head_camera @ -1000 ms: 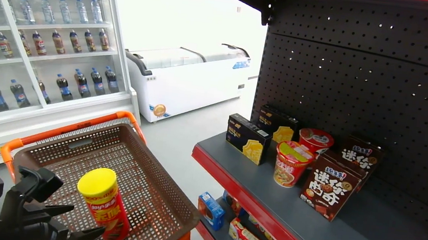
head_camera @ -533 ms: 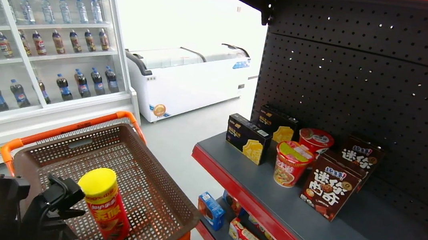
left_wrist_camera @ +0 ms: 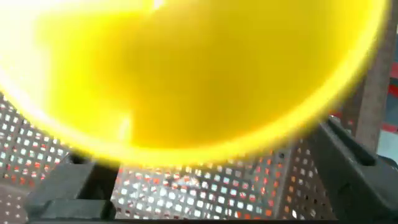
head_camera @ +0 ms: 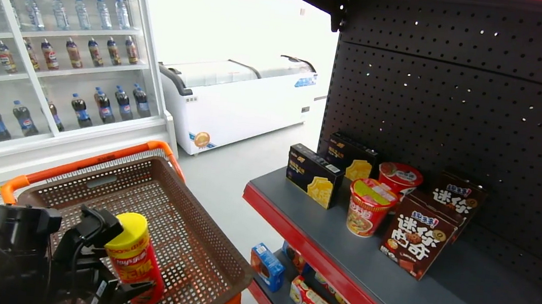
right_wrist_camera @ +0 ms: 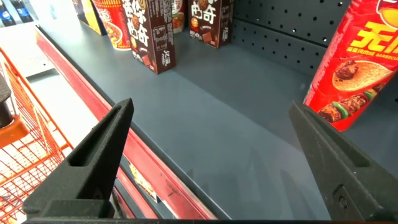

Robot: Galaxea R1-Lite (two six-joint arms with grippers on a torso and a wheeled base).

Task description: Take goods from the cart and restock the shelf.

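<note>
While your left gripper sits with its jaws spread either side of the yellow-lidded chip can, standing by the near edge of the basket, square the fingers on the body below the lid before squeezing. Then lift straight up to clear the rim. Your right gripper hangs released over the shelf, near a red can. Noodle cups and boxes crowd the shelf's left end.

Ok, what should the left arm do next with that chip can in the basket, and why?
Probably close the left gripper on the chip can. Its open fingers sit either side of the can standing in the basket, so a firm grip seems due before lifting it toward the shelf.
</note>
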